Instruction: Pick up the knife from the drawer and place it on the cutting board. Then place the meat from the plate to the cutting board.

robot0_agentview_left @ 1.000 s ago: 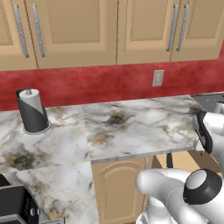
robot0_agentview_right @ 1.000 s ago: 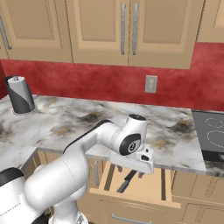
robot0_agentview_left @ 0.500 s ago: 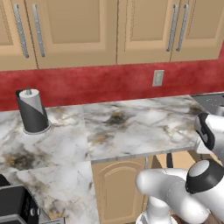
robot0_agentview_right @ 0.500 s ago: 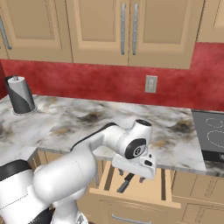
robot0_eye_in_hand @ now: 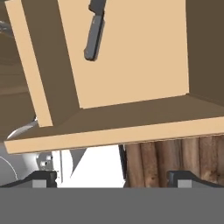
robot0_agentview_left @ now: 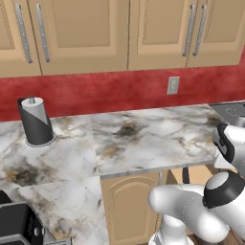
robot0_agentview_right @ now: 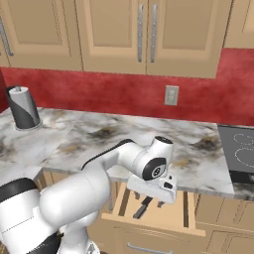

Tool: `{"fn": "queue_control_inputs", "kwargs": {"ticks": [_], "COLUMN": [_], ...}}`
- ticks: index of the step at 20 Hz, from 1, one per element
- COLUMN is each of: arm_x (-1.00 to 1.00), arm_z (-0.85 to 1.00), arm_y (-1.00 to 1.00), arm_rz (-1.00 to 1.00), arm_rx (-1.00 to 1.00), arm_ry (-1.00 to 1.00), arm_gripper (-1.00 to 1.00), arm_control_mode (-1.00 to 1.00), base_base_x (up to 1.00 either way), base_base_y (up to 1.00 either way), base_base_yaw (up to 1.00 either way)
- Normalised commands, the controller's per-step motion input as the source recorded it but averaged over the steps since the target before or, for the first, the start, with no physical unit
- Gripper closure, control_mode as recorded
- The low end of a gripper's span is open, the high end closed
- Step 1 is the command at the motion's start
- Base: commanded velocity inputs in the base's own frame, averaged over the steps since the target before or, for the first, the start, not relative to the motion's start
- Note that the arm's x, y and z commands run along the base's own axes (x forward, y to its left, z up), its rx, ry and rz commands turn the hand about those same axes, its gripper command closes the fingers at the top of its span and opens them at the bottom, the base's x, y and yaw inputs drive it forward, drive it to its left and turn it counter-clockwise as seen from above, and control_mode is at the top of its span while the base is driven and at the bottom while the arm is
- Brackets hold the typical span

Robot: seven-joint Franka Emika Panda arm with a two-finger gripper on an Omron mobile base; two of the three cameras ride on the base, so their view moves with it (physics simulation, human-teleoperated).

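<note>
Nothing is placed yet: the knife (robot0_eye_in_hand: 94, 33) lies in the open drawer (robot0_eye_in_hand: 131, 57) ahead of the wide-spread, empty tool (robot0_eye_in_hand: 113, 178).

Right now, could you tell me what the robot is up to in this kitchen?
The white arm is reaching down over the open drawer below the marble counter. Its hand is open and holds nothing. The knife lies flat on the drawer bottom, in the hand view some way ahead of the fingertips, not touched. So the knife has not been picked up yet.
</note>
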Motion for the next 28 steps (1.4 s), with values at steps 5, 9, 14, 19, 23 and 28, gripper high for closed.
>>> {"fn": "queue_control_inputs", "kwargs": {"ticks": [5,9,14,19,23,28], "arm_x": [0.0,0.0,0.0,0.0,0.05,0.22], "arm_z": [0.0,0.0,0.0,-0.04,-0.3,-0.41], "arm_y": [0.0,0.0,0.0,0.03,0.01,-0.07], "arm_rz": [0.0,0.0,0.0,0.0,0.13,0.2], "arm_rx": [0.0,0.0,0.0,0.0,0.0,0.0], "arm_ry": [0.0,0.0,0.0,0.0,0.0,0.02], "arm_gripper": [-1.0,-1.0,-1.0,-1.0,-1.0,-1.0], "arm_control_mode": [1.0,1.0,1.0,-1.0,-1.0,-1.0], "base_base_x": [-0.04,-0.07,-0.1,-0.04,0.0,0.0], "base_base_y": [0.4,0.35,0.35,0.23,0.0,0.0], "base_base_yaw": [0.0,0.0,0.0,0.0,0.0,0.0]}}
